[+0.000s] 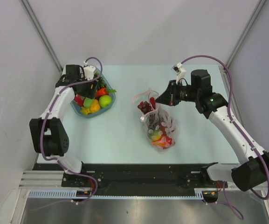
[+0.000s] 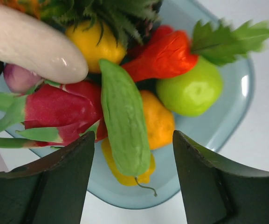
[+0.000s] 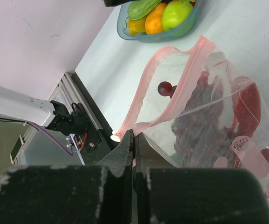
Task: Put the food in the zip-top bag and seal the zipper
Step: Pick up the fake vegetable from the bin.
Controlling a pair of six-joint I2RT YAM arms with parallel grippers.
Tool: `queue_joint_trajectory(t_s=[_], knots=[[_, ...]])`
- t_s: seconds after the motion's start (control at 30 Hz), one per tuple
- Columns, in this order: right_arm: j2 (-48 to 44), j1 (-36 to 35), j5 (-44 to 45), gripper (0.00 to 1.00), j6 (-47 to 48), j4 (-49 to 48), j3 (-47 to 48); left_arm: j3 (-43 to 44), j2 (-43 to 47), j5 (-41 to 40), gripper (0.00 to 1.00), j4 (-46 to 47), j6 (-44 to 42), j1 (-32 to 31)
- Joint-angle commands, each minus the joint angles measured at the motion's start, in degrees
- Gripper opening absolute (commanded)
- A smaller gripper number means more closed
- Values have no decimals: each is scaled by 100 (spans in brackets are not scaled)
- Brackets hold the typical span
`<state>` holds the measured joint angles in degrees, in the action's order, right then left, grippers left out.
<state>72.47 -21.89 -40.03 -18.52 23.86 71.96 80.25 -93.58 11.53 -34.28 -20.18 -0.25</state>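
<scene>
The left arm (image 1: pixel 54 105) and right arm (image 1: pixel 234 135) are white links joined by chunky black joint housings, each trailed by a looping purple cable (image 1: pixel 204 57). Their bases sit on a black rail (image 1: pixel 139 175) at the worktop's (image 1: pixel 125 140) near edge. The left end effector (image 2: pixel 134 140) and right end effector (image 3: pixel 134 137) have matte black, wedge-shaped fingers (image 2: pixel 55 186); a small green light (image 1: pixel 211 99) glows on the right arm.

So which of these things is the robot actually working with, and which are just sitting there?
Part of the job: toy food, zip-top bag, its pink zipper, left gripper open over the food, right gripper pinching the bag's edge.
Just there: blue-green tray, black rail, table.
</scene>
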Motion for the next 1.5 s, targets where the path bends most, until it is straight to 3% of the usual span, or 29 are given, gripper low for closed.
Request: queue_joint_trajectory(t_s=[0.0, 0.37, 0.43, 0.57, 0.73, 0.87, 0.93, 0.97, 1.07, 1.17, 1.23, 1.37, 1.47], knots=[[-119, 9, -128, 0, 112, -189, 186, 412, -450, -757, 72, -87, -197, 8], [-5, 9, -75, 0, 165, -127, 301, 527, -1242, -951, 68, -237, -293, 8], [13, 0, -75, 0, 156, -136, 309, 632, -1181, -846, 63, -394, -267, 8], [39, 1, -75, 0, 156, -127, 309, 790, -812, -652, 42, -632, -170, 8], [83, 0, -110, 0, 130, -171, 318, 1106, -258, -442, 28, -896, -21, 8], [162, -17, -180, 0, 112, -241, 345, 1335, 487, 1005, 26, -712, 679, -88], [180, -26, -207, 0, 95, -250, 380, 1187, 822, 2048, 28, -116, 1163, -290], [197, -35, -216, 0, 77, -259, 380, 995, 998, 2229, 27, 321, 1940, -378], [233, -26, -242, 0, -28, -346, 397, -382, 1771, 2407, 28, 3049, 3541, -975], [250, -8, -268, 0, -221, -487, 380, -1035, 2115, 1627, 31, 4354, 4223, -1932], [268, 27, -330, 0, -344, -627, 371, -1169, 2107, 1100, 31, 4631, 4461, -2651], [312, 158, -453, 0, -888, -935, 388, -1589, 1958, -576, 34, 5289, 4655, -3533], [356, 255, -540, 0, -1109, -1172, 415, -2028, 1923, -1029, 36, 5833, 4743, -3955]])
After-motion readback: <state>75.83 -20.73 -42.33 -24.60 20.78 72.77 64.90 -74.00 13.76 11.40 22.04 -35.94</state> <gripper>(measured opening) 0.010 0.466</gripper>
